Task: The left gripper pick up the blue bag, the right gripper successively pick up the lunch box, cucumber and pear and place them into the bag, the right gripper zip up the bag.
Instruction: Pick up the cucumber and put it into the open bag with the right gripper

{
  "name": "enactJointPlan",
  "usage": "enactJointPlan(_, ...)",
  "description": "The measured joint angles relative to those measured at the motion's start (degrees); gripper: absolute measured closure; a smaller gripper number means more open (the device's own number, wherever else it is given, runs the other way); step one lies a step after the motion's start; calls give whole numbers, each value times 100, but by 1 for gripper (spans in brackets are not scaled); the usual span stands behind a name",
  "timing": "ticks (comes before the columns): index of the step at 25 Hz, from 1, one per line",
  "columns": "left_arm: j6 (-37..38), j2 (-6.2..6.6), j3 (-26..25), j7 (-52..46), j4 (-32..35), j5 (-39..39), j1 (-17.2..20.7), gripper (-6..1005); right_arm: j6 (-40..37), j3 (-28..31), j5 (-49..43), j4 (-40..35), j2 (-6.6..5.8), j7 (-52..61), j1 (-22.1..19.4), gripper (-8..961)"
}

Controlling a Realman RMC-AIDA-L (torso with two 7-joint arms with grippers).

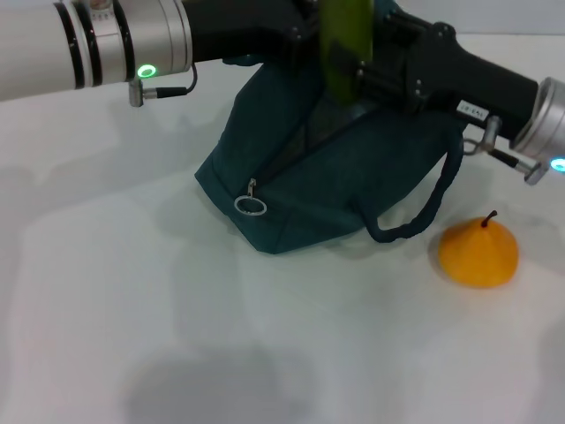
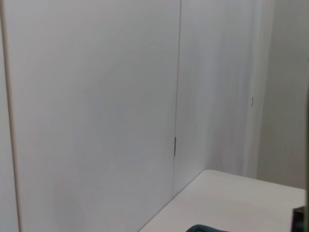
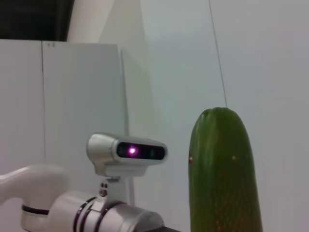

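The blue bag [image 1: 335,185] stands on the white table with its upper edge pulled up toward my left gripper [image 1: 265,40], which reaches in from the upper left and seems shut on the bag's rim. My right gripper [image 1: 375,62] comes in from the right above the bag's mouth, shut on the cucumber [image 1: 344,40]. The cucumber stands upright over the opening, and its rounded end [image 3: 224,174] shows at the lower right of the right wrist view. The pear [image 1: 478,252] lies on the table to the right of the bag. The lunch box is out of view.
The zipper's silver ring pull [image 1: 250,207] hangs at the bag's near corner, and a loop handle [image 1: 424,212] droops toward the pear. A sliver of the bag [image 2: 205,228] shows in the left wrist view below white wall panels [image 2: 96,121].
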Motion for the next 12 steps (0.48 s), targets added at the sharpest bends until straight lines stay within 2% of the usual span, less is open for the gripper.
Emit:
enactJointPlan(7,-1,-1,0,-4,-4,-5,-7,952,-317,47,80,553,0,-712,-64,231)
enactJointPlan(12,-7,-1,7,3,-12,-5,-45,952,-294,47,111,627,-1,-897,-100,225)
